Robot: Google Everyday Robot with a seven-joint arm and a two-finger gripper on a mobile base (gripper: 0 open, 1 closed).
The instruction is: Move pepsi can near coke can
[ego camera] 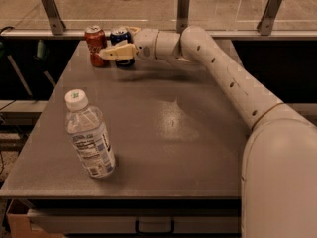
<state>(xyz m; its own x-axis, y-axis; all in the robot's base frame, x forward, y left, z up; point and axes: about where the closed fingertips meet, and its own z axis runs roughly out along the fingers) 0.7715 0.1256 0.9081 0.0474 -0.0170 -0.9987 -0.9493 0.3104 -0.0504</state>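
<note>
Letting go of the pepsi can (120,36) beside the coke can (95,45), far-left corner of the desk (188,148).
The tool (118,43) was open around the pepsi can, one finger across its front, the other behind. The can was upright, just right of the coke can. A water bottle (89,135) stood well apart, nearer the front.

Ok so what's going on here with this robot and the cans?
The robot's arm reaches across the table to a far corner, where its claw is open around the pepsi can. The can is upright, right beside the coke can; whether it rests on the table is hard to tell. A water bottle stands apart near the front edge.
</note>
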